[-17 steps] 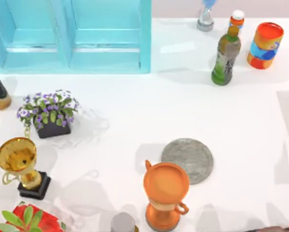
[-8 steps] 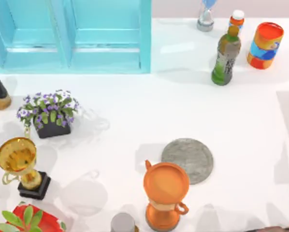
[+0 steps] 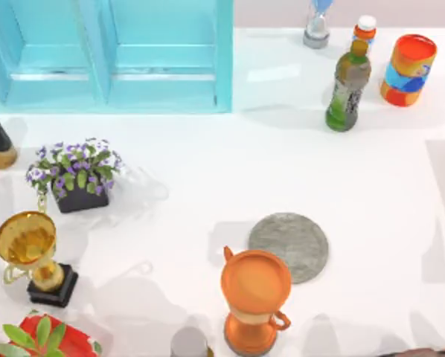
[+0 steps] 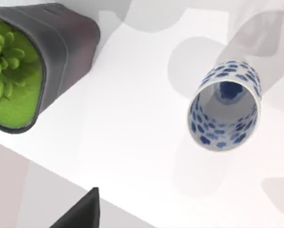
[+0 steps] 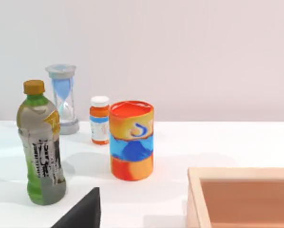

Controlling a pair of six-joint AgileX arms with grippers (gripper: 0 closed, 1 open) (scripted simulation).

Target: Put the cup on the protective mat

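Blue-patterned white cup (image 4: 224, 105) upright, mouth up, on white table (image 3: 207, 178), grey protective mat (image 3: 289, 246) flat, finger state indiscernible.

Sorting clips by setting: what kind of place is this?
Likely a rendered tabletop test scene, not a lived-in room: a plain white table strewn with unrelated props, such as a gold trophy, an hourglass and a turquoise cabinet.

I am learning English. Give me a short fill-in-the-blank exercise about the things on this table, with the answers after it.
1. The protective mat lies beside the ___ urn.
2. The white cup carries a ___ pattern.
3. The gold trophy stands on a ___ base.
Missing words: orange; blue; black.
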